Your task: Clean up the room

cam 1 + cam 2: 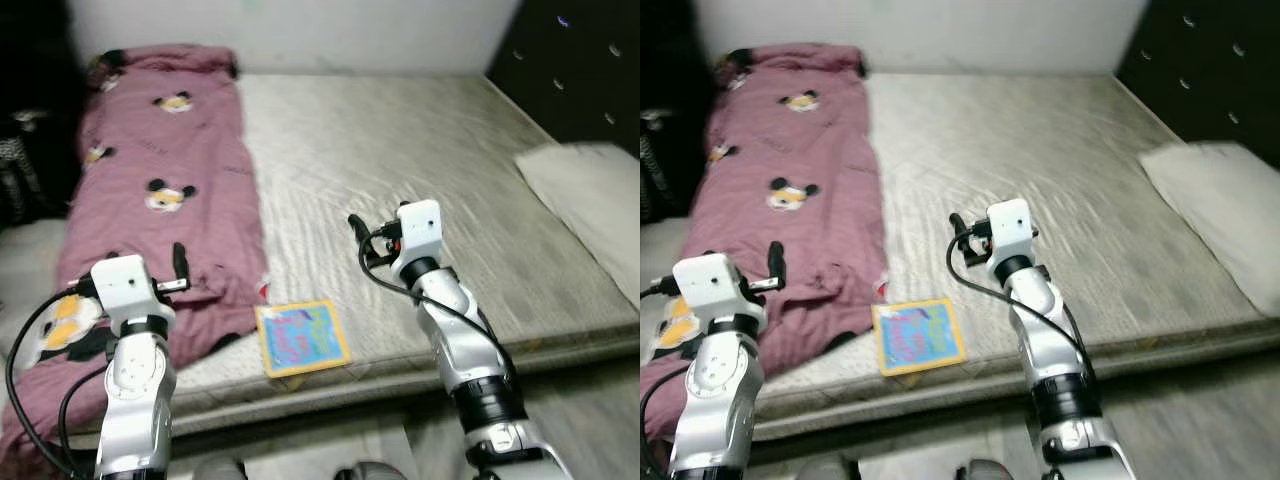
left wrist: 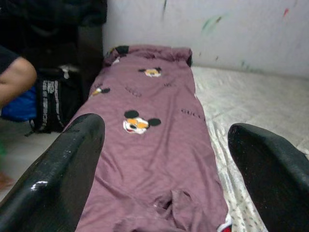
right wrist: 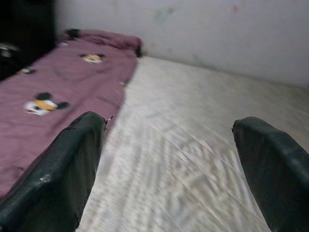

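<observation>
A maroon blanket [image 1: 170,170] printed with cartoon mice lies along the left side of a grey mattress [image 1: 400,150]. A colourful picture book [image 1: 300,337] rests flat near the mattress's front edge, just right of the blanket's lower end. My left gripper [image 1: 180,262] hovers open above the near end of the blanket; its fingers [image 2: 63,164] frame the blanket in the left wrist view. My right gripper [image 1: 357,228] is held open over the middle of the mattress, beyond the book, with nothing between its fingers [image 3: 63,164].
A white pillow [image 1: 590,200] lies at the mattress's right edge, below a dark padded panel [image 1: 580,70]. Left of the bed stand dark furniture and a black bag [image 2: 53,104], with a person's arm [image 2: 14,79] beside them. A white wall [image 1: 300,30] runs behind the bed.
</observation>
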`<state>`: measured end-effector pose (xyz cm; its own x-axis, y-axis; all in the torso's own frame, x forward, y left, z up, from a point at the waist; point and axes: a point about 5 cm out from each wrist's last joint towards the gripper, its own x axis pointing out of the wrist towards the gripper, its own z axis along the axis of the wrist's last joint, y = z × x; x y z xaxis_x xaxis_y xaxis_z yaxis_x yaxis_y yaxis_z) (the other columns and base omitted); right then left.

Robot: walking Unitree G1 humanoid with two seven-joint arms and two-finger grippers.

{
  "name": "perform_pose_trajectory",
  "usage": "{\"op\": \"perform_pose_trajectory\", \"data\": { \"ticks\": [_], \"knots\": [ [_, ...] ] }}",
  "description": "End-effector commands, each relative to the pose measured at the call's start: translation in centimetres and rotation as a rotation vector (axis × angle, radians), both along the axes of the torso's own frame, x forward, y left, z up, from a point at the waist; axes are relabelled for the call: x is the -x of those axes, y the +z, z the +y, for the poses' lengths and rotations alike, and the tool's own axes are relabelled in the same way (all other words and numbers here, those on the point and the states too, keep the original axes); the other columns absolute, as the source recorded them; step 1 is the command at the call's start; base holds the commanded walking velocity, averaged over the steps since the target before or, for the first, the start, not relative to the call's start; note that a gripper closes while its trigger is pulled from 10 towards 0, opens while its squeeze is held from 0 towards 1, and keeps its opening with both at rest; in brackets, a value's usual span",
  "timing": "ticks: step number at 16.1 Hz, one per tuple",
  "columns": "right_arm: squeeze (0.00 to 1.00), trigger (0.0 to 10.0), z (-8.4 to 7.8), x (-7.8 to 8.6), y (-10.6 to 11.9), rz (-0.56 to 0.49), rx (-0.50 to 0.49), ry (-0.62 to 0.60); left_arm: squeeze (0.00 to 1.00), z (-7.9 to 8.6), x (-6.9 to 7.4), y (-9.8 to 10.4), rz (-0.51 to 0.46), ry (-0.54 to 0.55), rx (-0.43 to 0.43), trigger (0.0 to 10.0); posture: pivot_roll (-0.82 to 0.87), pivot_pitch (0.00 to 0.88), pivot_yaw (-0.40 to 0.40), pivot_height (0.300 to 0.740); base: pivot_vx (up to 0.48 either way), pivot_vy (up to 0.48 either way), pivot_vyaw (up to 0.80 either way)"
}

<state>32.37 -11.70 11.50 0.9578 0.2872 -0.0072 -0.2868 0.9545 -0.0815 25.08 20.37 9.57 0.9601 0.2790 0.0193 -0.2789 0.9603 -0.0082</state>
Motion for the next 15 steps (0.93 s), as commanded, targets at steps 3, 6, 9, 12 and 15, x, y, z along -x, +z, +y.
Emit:
{"op": "perform_pose_trajectory", "data": {
  "ticks": [3,6,9,12,15],
  "knots": [
    [0.0,10.0,-0.7,-0.1,-0.1,-0.005,-0.003,-0.047,0.0,-0.2,-0.1,0.2,-0.017,-0.035,0.012,10.0,0.01,0.0,-0.074,0.74,0.0,0.0,-0.8],
    [0.0,10.0,-0.6,0.4,-0.6,0.007,-0.011,-0.034,0.0,-0.4,0.9,-0.8,0.017,-0.034,0.021,10.0,0.01,0.0,-0.065,0.74,0.0,0.0,-0.15],
    [0.0,10.0,-0.6,1.0,-1.1,0.023,-0.023,-0.032,0.0,-0.2,1.8,-0.8,0.022,-0.001,0.014,10.0,0.03,0.0,-0.076,0.74,0.0,0.0,0.0],
    [0.0,10.0,-0.3,2.1,-1.3,0.029,-0.077,-0.04,0.0,-0.2,3.4,-0.9,0.027,0.006,-0.01,10.0,0.02,0.051,-0.078,0.74,0.0,0.0,0.0],
    [0.0,10.0,-1.5,3.8,-1.4,0.026,-0.048,-0.073,0.0,-0.4,4.9,-0.7,0.022,0.009,-0.025,10.0,0.0,0.113,-0.078,0.74,0.0,0.0,0.0]
  ]
}}
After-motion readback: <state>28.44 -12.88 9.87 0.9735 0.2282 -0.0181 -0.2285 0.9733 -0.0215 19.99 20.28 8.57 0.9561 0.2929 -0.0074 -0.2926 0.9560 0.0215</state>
